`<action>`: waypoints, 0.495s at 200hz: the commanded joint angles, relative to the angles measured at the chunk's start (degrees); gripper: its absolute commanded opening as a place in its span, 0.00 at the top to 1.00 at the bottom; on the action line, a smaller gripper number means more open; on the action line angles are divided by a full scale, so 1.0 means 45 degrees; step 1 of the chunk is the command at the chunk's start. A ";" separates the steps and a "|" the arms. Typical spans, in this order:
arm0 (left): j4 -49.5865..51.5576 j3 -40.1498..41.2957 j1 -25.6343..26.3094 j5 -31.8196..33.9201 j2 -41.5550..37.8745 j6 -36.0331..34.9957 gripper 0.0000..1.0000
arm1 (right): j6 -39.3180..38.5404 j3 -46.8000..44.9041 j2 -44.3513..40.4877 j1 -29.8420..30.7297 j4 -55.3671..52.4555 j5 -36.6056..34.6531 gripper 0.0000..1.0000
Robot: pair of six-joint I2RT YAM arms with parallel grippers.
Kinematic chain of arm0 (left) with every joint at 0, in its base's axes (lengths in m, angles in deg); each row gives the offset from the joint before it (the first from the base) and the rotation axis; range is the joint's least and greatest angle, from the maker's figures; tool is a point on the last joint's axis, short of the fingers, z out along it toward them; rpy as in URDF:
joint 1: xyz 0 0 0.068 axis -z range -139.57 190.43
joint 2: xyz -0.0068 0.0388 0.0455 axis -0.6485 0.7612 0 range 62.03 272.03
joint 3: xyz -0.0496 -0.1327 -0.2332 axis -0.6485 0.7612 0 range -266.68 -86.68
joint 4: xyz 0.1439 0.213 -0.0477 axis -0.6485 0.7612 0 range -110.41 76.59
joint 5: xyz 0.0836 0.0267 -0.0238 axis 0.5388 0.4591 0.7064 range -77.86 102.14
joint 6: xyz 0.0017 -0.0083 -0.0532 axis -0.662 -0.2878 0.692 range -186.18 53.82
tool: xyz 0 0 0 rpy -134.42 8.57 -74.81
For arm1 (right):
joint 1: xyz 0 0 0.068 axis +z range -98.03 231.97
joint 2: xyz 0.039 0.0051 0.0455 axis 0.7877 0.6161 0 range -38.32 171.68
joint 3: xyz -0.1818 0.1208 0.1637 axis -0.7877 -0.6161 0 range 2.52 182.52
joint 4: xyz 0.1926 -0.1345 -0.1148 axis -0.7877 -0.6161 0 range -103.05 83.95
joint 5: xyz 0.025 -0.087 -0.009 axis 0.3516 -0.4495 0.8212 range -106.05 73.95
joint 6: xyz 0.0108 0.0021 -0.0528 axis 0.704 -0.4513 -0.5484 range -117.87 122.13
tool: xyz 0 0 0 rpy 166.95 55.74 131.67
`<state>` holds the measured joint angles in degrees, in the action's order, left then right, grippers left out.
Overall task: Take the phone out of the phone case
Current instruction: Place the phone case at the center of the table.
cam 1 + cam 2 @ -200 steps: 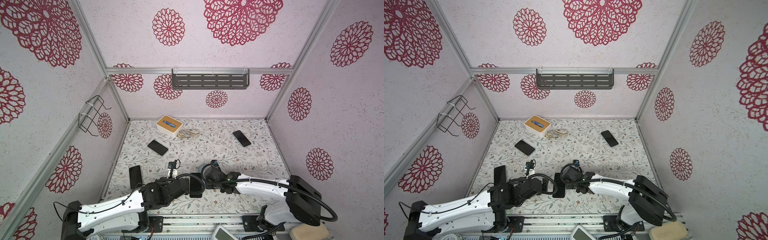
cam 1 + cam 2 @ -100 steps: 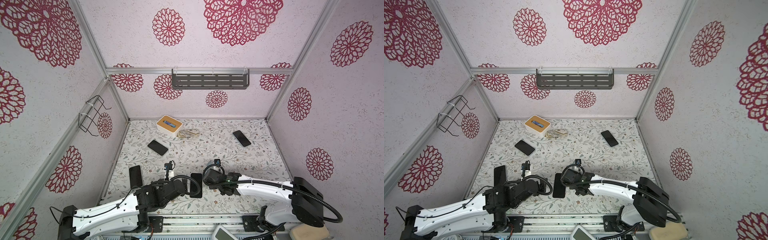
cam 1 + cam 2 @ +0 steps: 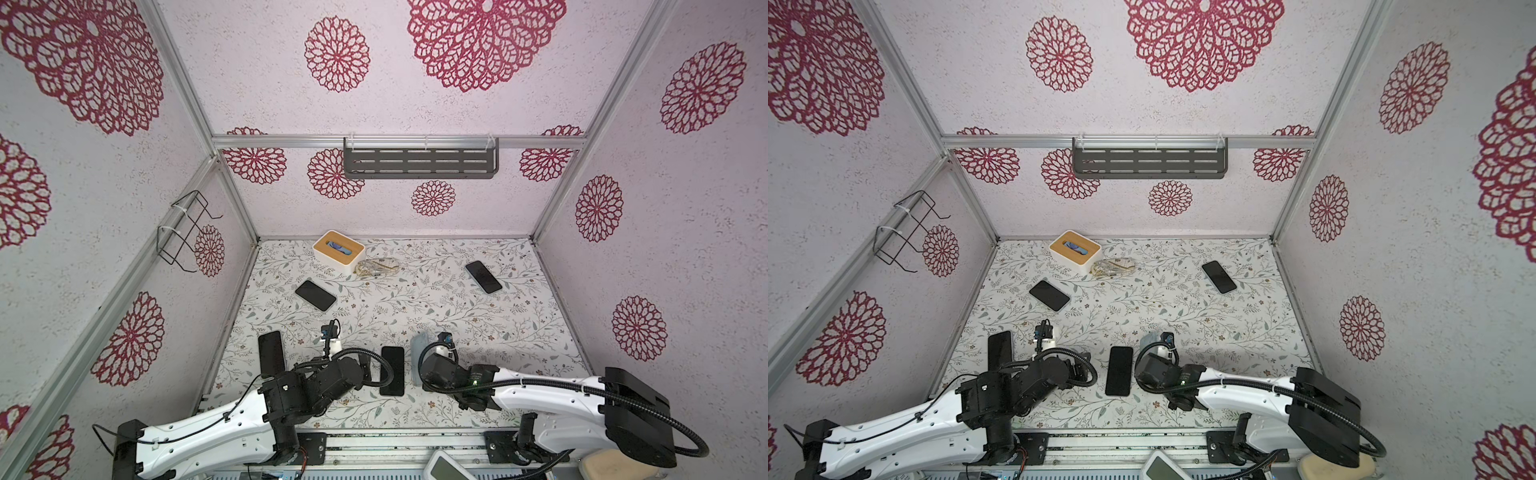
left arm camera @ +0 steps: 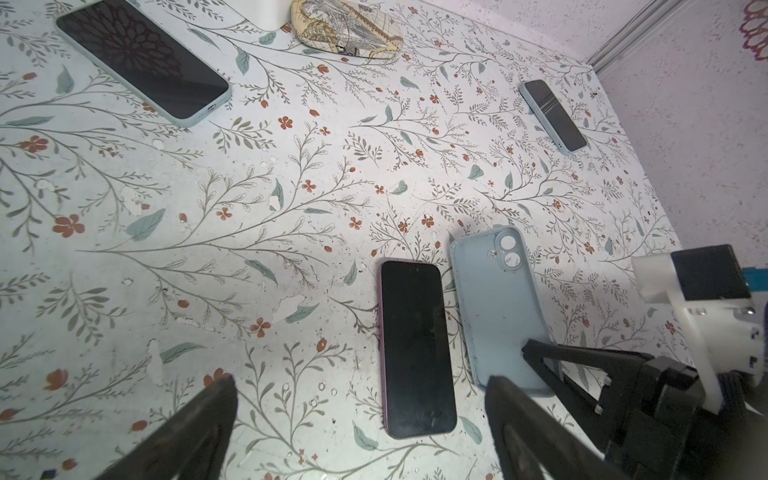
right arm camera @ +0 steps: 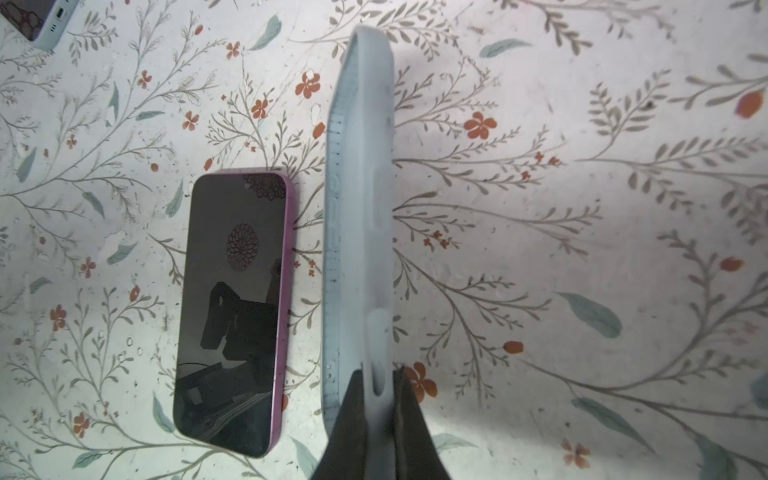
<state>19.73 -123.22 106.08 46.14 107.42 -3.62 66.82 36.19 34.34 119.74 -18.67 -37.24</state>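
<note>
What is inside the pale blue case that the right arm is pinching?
No phone shows in it: the purple-rimmed phone lies screen up on the table beside the case, which the right gripper pinches by one edge. Its hollow side is in plain view.

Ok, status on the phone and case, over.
Left gripper open, near phone. Right gripper shut on pale blue case. Phone out, flat on table, screen up, beside case. Nothing on it.

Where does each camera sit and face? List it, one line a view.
Top views: high at the front, looking down on the table; left arm and right arm show.
Left wrist: on that arm, facing phone and case; open left gripper shows.
Right wrist: looks along the case pinched by the right gripper.
Shared: phone, case.
</note>
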 commanded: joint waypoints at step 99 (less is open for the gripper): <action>-0.0112 -0.0084 -0.0340 -0.0071 0.0219 -0.0338 0.03 | 0.1416 -0.0778 -0.0758 0.0819 0.0940 0.0768 1.00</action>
<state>19.69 -123.22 105.62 45.83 108.18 -4.29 71.34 33.16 32.29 122.71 -13.82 -33.96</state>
